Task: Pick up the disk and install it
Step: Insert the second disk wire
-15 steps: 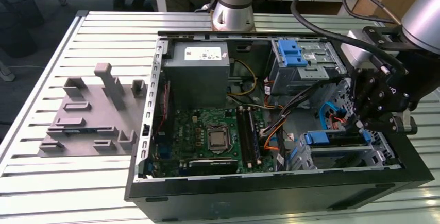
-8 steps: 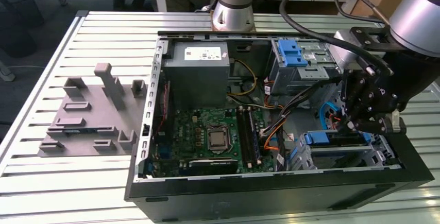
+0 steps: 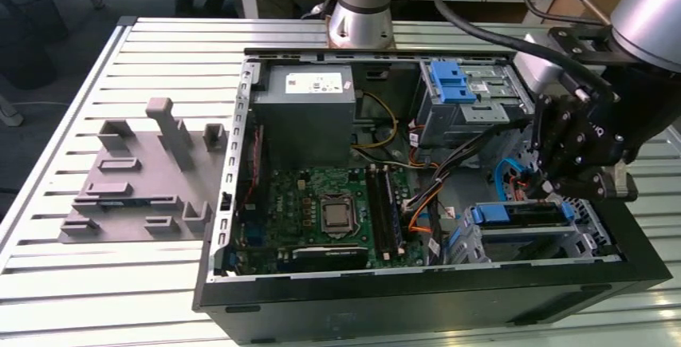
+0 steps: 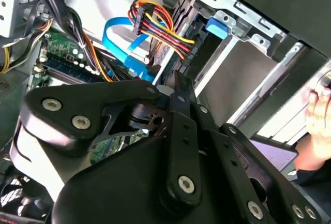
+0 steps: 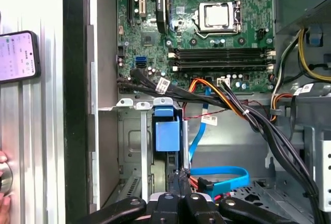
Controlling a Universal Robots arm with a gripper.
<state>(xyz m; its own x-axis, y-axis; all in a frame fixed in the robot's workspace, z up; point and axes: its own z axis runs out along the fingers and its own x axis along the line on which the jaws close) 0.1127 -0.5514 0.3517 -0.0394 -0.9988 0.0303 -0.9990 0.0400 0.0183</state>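
The disk [image 3: 516, 215], framed by its blue bracket, sits edge-up in the lower metal bay at the front corner of the open computer case, on the exterior view's right. In the first wrist view the bracket's blue tab [image 5: 167, 131] stands in the bay slot. My gripper [image 3: 550, 193] hangs right over the disk's end, with its black fingers shut together. Their tips [image 5: 179, 175] touch down at the bracket's edge, beside a blue data cable [image 5: 217, 175]. In the second wrist view the gripper [image 4: 173, 76] points down past a red, yellow and black power plug [image 4: 150, 25].
A silver drive cage with a blue latch [image 3: 468, 92] and a grey power supply [image 3: 309, 108] stand at the case's far side, with the motherboard [image 3: 330, 211] in front. A grey fixture plate [image 3: 139, 179] lies on the table. A person's hand [image 4: 315, 110] and a phone [image 5: 18, 56] are beside the case.
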